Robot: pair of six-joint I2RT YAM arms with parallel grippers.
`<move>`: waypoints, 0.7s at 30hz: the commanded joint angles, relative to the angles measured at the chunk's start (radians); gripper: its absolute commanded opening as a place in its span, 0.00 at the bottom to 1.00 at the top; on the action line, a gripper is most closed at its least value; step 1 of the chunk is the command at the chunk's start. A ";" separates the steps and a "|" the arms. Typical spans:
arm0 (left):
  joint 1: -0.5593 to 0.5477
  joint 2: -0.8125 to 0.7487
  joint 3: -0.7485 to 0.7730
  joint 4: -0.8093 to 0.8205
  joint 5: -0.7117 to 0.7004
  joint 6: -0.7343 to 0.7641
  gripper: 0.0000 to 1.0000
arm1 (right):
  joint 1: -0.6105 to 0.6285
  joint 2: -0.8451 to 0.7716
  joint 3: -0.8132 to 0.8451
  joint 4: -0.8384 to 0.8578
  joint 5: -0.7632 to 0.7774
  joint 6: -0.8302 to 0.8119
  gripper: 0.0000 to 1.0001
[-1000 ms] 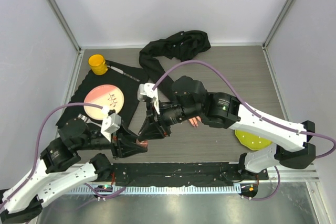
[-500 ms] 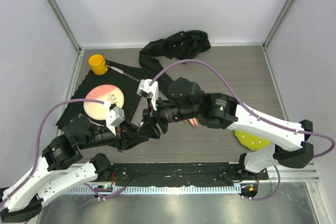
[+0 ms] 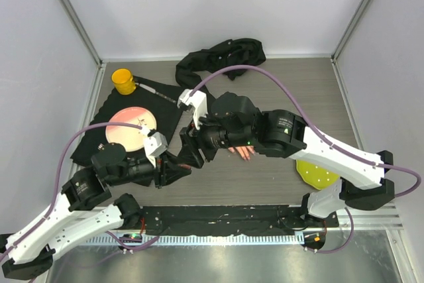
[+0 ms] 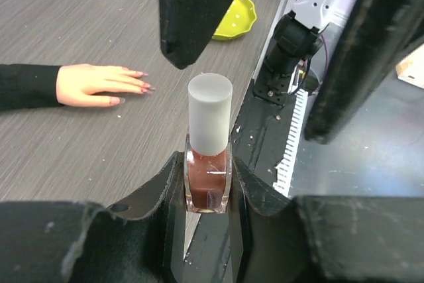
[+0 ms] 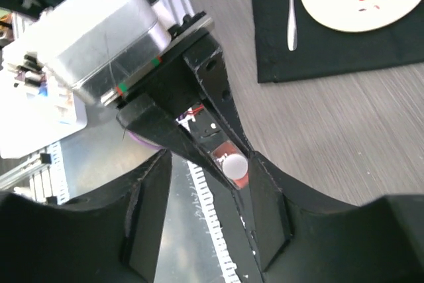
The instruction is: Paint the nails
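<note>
The left gripper (image 4: 209, 193) clamps a polish bottle (image 4: 209, 170) by the table's (image 4: 79, 4) near edge. The right gripper (image 5: 209, 223) hovers around its white cap (image 4: 210, 114), jaws spread and clear of it. Just right, the nails (image 4: 150, 87) tip a mannequin hand (image 4: 89, 84) lying flat, its black sleeve (image 4: 26, 86) trailing toward the far side.

In the upper left of the top view, a yellow cup (image 3: 123, 79) stands on the corner of a black mat, a silver table knife (image 3: 156, 91) just beside it, above a pink plate (image 3: 129, 128) and fork (image 5: 290, 4), while a lime-green dish (image 3: 318, 174) sits lower right.
</note>
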 commanded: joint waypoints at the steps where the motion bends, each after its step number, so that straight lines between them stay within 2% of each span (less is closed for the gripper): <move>1: 0.004 0.007 0.001 0.043 -0.008 0.017 0.00 | 0.005 0.035 0.075 -0.076 0.065 0.021 0.51; 4: 0.004 -0.002 -0.002 0.046 -0.005 0.017 0.00 | 0.005 0.053 0.100 -0.095 0.062 0.018 0.48; 9: 0.004 -0.017 -0.010 0.048 -0.006 0.011 0.00 | 0.005 0.068 0.112 -0.121 0.090 0.017 0.47; 12: 0.004 -0.019 -0.012 0.048 -0.008 0.013 0.00 | 0.003 0.073 0.106 -0.113 0.057 0.020 0.43; 15: 0.004 -0.016 -0.010 0.043 -0.012 0.013 0.00 | 0.005 0.076 0.106 -0.110 0.045 0.021 0.34; 19: 0.004 -0.014 -0.009 0.045 -0.014 0.011 0.00 | 0.005 0.075 0.092 -0.093 0.001 0.015 0.31; 21: 0.004 -0.016 -0.010 0.048 -0.012 0.012 0.00 | 0.005 0.075 0.081 -0.087 -0.013 0.012 0.27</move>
